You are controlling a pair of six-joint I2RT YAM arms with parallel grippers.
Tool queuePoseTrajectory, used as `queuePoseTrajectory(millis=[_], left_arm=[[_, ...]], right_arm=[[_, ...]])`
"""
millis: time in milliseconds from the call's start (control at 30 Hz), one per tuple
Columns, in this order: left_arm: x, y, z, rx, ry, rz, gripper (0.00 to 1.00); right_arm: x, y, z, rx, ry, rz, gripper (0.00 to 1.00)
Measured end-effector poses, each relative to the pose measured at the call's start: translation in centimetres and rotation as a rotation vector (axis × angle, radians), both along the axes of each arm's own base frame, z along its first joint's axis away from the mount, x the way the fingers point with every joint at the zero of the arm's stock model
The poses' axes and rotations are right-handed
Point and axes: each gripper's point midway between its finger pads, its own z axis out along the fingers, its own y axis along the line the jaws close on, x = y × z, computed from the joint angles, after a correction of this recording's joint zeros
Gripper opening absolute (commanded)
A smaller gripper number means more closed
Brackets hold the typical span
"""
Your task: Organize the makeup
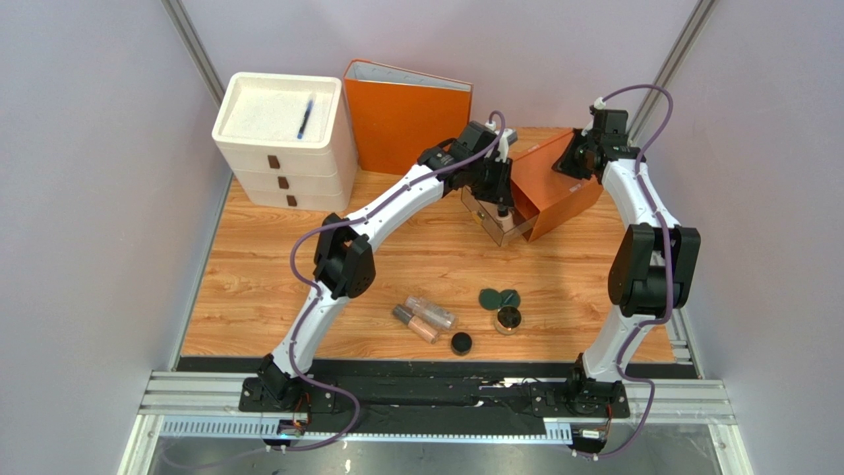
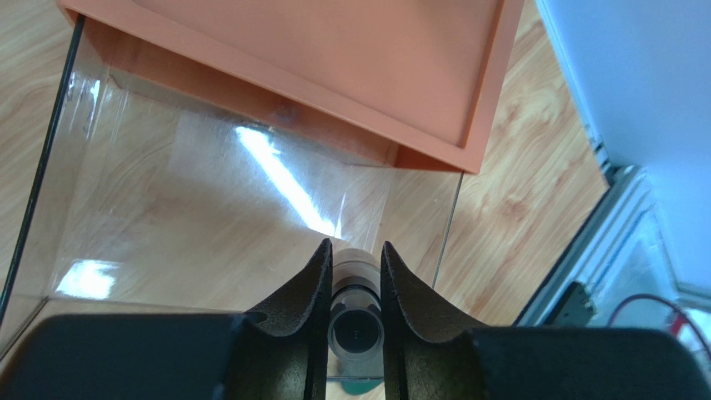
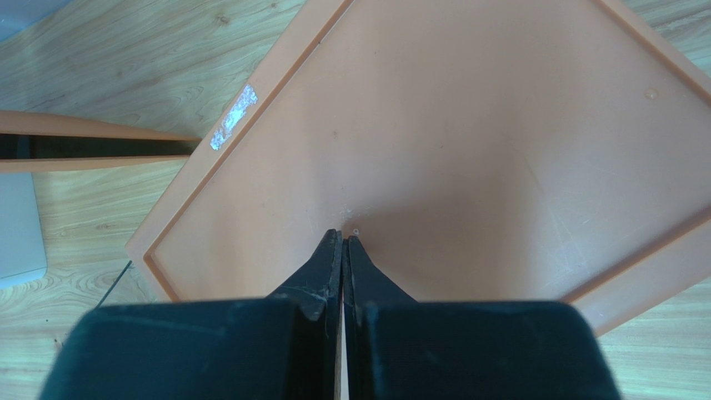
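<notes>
Left fingers [image 2: 324, 258]: you have them pinching a small bottle [image 2: 356, 327], one pad on each side of it
Held bottle: its dark round cap faces your left wrist camera and its beige body points away, down over the clear box [image 2: 209, 208]; you cannot tell whether it touches the box floor
Right fingers [image 3: 340, 250]: pressed together, with their tips against the flat face of the orange case
Orange case: stands on the right side of the clear box, which is its drawer, pulled out; in the overhead view your right arm reaches it from the far right
Clear box: stands on the desk [image 1: 258, 297] toward the back, just right of the middle, with your left arm stretched across to it
Loose bottle [image 1: 416, 322]: brownish, lying on the near middle of the desk, outside the box
Clear tube [image 1: 436, 312]: lies just beside that bottle, on its far side
Green compact [image 1: 500, 297]: two dark discs joined together, flat on the desk, right of the tube
Gold-rimmed jar [image 1: 508, 318]: just in front of the compact, close to touching it
Black pot [image 1: 461, 343]: nearest to the arm bases, between the bottle and the jar
White drawers [image 1: 285, 148]: back left corner, with a blue pen [image 1: 305, 119] lying on top
Orange binder [image 1: 406, 114]: upright, just right of the drawers, behind the box
</notes>
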Motion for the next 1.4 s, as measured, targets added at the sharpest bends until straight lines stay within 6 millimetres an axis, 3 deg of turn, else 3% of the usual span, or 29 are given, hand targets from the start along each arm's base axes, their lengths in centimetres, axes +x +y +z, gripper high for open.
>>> queuePoseTrajectory(millis=[67, 133, 167, 233, 433, 733, 833, 967, 1067, 1133, 1200, 1300, 1400], left_arm=[[0.6, -0.1, -0.3, -0.05, 0.039, 0.022, 0.01], [1.3, 0.1, -0.4, -0.105, 0.098, 0.048, 0.08], [1.5, 0.3, -0.3, -0.119, 0.12, 0.057, 0.29], [2.1, 0.8, -0.2, -0.137, 0.155, 0.084, 0.51], [4.1, 2.0, 0.8, -0.186, 0.185, 0.15, 0.76], [4.9, 2.1, 2.3, -0.19, 0.123, 0.174, 0.79], [5.3, 3.4, 3.1, -0.144, 0.068, 0.205, 0.8], [5.7, 6.0, 6.4, -0.089, -0.057, 0.241, 0.81], [4.7, 8.7, 9.9, -0.051, -0.16, 0.244, 0.81], [3.2, 10.7, 11.2, -0.02, -0.196, 0.238, 0.81], [0.5, 13.1, 11.2, 0.028, -0.204, 0.216, 0.81], [-2.7, 15.6, 9.3, 0.084, -0.19, 0.18, 0.8], [-7.6, 19.0, 3.1, 0.214, -0.113, 0.103, 0.8]], right_arm=[[0.0, 0.0, 0.0, 0.001, -0.001, 0.0, 0.0], [0.0, 0.0, 0.0, 0.002, -0.001, 0.002, 0.0], [0.0, 0.0, 0.0, 0.003, -0.002, 0.003, 0.0], [0.0, 0.0, 0.0, 0.004, -0.002, 0.003, 0.0], [0.1, 0.1, 0.1, 0.009, -0.006, 0.009, 0.0], [0.1, 0.2, 0.1, 0.012, -0.007, 0.011, 0.0], [0.1, 0.2, 0.1, 0.012, -0.007, 0.011, 0.0], [0.2, 0.2, 0.1, 0.016, -0.009, 0.014, 0.0], [0.3, 0.4, 0.1, 0.022, -0.013, 0.022, 0.0], [0.3, 0.4, 0.1, 0.022, -0.014, 0.022, 0.0], [0.3, 0.4, 0.1, 0.023, -0.014, 0.022, 0.0], [0.3, 0.4, 0.1, 0.023, -0.014, 0.023, 0.0], [0.3, 0.4, 0.1, 0.022, -0.014, 0.022, 0.0]])
